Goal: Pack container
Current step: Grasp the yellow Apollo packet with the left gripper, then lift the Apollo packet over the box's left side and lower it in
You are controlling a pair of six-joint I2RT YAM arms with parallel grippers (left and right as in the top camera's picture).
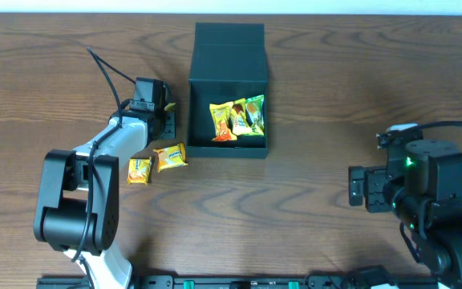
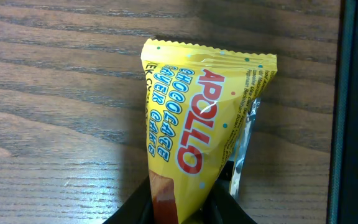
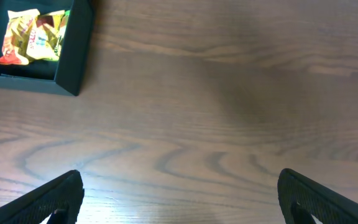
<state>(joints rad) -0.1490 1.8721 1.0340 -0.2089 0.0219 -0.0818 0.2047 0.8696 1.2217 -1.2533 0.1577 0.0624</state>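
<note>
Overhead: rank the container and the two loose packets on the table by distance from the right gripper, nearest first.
From the right gripper:
1. container, table centre, nearest.
2. inner loose packet, just left of the container.
3. outer loose packet, farthest left.

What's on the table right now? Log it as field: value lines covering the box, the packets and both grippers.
container: dark teal-green square rigid box, flap lid open
inside: yellow, orange and green snack packets, towards its right side
loose: two small yellow packets on the wooden table, left of the box
left gripper: closed on a yellow Apollo chocolate cake packet
right gripper: open, empty, over bare wood
</note>
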